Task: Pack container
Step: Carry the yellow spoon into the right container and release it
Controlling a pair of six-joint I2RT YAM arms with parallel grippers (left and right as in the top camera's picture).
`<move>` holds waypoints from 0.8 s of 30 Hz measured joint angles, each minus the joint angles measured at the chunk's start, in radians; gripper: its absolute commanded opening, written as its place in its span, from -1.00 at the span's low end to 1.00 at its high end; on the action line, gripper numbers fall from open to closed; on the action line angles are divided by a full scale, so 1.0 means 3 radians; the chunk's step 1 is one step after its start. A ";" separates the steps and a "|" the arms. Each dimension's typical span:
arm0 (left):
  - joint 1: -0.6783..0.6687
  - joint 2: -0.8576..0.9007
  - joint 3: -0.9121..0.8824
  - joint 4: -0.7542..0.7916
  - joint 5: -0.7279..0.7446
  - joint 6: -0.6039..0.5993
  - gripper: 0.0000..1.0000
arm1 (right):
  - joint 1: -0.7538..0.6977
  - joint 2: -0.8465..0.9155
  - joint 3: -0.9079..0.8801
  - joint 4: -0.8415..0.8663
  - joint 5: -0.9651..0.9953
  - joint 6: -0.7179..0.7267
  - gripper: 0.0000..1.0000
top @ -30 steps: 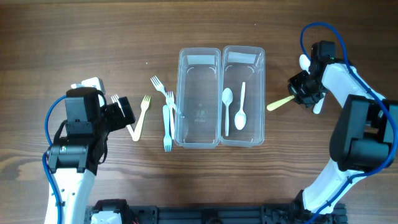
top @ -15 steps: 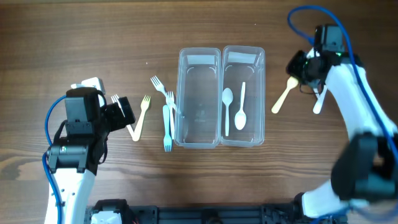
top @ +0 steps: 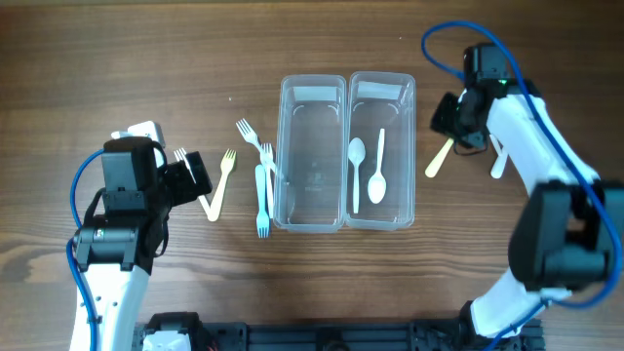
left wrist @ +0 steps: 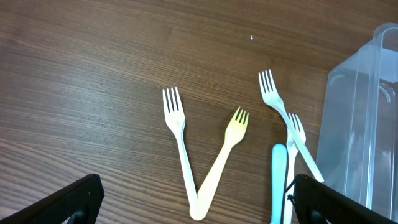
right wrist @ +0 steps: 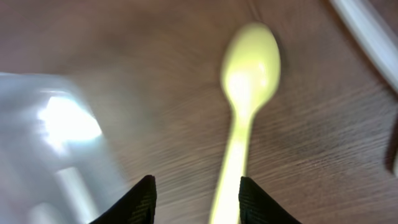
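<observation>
The container point(top: 314, 78) is set at table centre, two white spoons point(top: 378, 166) sorted into its right tub; a yellow spoon point(right wrist: 250, 68) lies under the open right gripper point(top: 450, 125) just right of it, presumably to join them; the left gripper point(top: 192, 175) is held spread above the forks point(left wrist: 180, 143).

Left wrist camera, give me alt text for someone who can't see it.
On a wooden table, a white fork and a yellow fork form a V, with two more white forks crossed beside the clear container at right. The jaws of the left gripper stand wide apart at the bottom corners.
</observation>
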 measured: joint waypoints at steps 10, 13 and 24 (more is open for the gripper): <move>0.0000 0.0000 0.0000 0.0000 0.0000 0.0000 1.00 | -0.0154 0.0417 -0.0014 -0.0107 -0.0001 0.0125 -0.49; 0.0000 0.0000 0.0000 0.0000 -0.0001 0.0001 1.00 | -0.0154 0.0417 -0.0024 -0.0114 0.0000 0.0126 -0.66; 0.0000 0.0000 0.0000 0.0000 0.0000 0.0001 0.99 | -0.0156 -0.0376 -0.0032 -0.0106 -0.0003 -0.0118 -0.81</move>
